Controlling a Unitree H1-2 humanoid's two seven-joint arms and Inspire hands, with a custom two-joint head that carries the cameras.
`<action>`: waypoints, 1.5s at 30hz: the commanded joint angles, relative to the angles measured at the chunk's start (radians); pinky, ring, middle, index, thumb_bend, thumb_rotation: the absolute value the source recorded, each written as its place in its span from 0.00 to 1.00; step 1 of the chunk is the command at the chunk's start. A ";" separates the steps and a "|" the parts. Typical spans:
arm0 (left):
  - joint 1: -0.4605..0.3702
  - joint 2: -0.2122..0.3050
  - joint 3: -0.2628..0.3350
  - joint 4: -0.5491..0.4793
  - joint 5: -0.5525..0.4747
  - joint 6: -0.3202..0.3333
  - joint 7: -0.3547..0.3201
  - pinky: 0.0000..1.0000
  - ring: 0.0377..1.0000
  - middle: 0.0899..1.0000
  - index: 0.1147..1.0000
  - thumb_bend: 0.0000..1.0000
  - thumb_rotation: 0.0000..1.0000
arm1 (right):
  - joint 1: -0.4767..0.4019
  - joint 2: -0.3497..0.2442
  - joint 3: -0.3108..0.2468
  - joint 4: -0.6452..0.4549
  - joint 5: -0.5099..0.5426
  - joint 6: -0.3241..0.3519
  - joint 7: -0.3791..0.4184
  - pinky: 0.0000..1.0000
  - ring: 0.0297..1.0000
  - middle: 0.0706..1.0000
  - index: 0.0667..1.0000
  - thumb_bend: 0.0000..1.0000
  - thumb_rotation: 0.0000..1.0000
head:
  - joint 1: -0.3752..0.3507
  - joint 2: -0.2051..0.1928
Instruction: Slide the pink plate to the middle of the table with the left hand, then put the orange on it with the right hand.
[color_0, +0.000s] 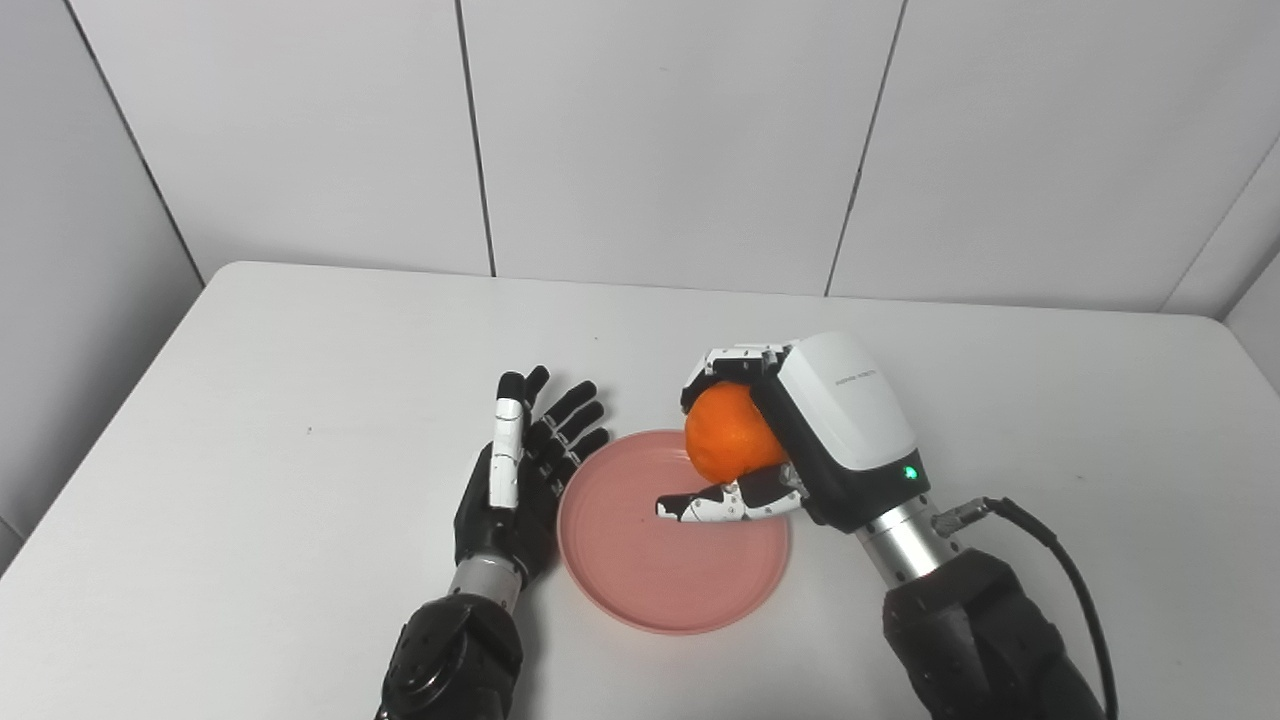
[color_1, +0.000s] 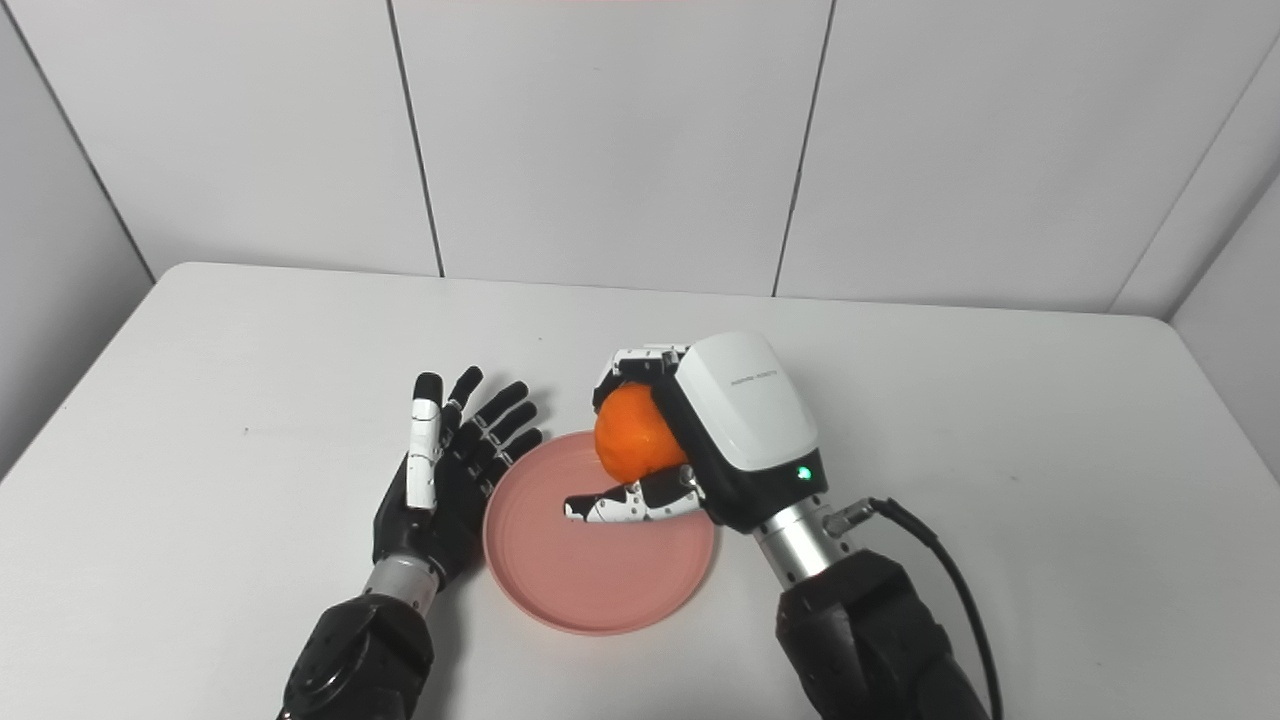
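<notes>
The pink plate (color_0: 650, 570) lies flat on the white table (color_0: 300, 400), near the middle and towards the front. My right hand (color_0: 800, 430) is shut on the orange (color_0: 730, 435) and holds it over the plate's far right rim, a little above it. My left hand (color_0: 525, 460) is open with its fingers spread, palm facing right, just at the plate's left rim. I cannot tell whether it touches the rim. The same scene shows in the right eye view, with the orange (color_1: 635, 432) over the plate (color_1: 590, 575).
The table's rounded back edge runs below a white panelled wall (color_0: 650, 130). A black cable (color_0: 1060, 560) loops off my right wrist towards the table's front right.
</notes>
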 joint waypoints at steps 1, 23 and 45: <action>0.009 -0.017 -0.003 0.012 0.003 0.021 0.009 0.81 0.82 0.75 0.94 0.82 0.80 | -0.018 0.007 0.008 -0.006 -0.008 -0.046 -0.010 0.10 0.14 0.19 0.20 0.70 0.16 | 0.001 -0.001; 0.008 -0.012 -0.009 0.021 0.013 0.015 0.008 0.77 0.80 0.74 0.94 0.81 0.82 | -0.063 0.025 0.054 0.213 -0.028 -0.089 -0.052 0.12 0.16 0.22 0.25 0.67 0.18 | 0.011 0.004; 0.008 -0.017 -0.013 0.021 0.018 0.017 0.013 0.76 0.80 0.73 0.93 0.82 0.80 | -0.055 0.000 0.092 0.301 -0.024 -0.114 -0.062 0.15 0.18 0.24 0.24 0.66 0.27 | 0.022 0.008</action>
